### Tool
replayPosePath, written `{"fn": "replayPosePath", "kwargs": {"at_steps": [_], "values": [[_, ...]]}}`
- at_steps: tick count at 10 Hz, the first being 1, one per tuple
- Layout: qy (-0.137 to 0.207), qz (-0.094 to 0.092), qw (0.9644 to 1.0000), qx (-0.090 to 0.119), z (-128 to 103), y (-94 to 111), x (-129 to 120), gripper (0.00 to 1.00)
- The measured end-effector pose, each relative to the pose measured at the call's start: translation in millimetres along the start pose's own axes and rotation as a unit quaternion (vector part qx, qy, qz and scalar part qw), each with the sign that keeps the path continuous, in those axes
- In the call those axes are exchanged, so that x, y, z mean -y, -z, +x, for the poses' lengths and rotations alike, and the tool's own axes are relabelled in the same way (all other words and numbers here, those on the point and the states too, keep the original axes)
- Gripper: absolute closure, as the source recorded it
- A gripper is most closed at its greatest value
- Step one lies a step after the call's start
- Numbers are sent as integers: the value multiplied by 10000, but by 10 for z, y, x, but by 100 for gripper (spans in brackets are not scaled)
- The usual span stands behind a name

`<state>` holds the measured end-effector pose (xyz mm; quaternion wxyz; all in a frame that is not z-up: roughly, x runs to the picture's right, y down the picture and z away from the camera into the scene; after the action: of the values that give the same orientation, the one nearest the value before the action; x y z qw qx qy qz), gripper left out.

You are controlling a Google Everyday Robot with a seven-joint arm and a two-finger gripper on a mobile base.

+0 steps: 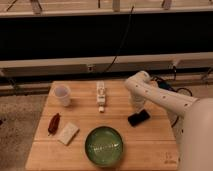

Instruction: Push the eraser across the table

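A flat black eraser (138, 118), oblong with rounded corners, lies on a square light-wood table (85, 110). The eraser rests flat on the right half of the tabletop, about midway between the near and far edges. Its long axis runs at a slant, with the right end angled slightly toward the far side. The table is built from planks running left to right, and a small dark mark sits at its near right corner. The robot's gripper (137, 104) hangs just beyond the eraser's far edge, very close to it; whether they touch cannot be told.
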<state>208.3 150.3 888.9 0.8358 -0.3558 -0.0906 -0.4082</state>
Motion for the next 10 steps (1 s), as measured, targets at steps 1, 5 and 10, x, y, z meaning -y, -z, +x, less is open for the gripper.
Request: {"fn": "replayPosePath", "kwargs": {"at_steps": [1, 5, 10], "values": [[0, 0, 10000, 0, 0, 0, 0, 99], [-1, -1, 10000, 0, 0, 1, -1, 99], [40, -7, 10000, 8, 4, -2, -28, 99]]}}
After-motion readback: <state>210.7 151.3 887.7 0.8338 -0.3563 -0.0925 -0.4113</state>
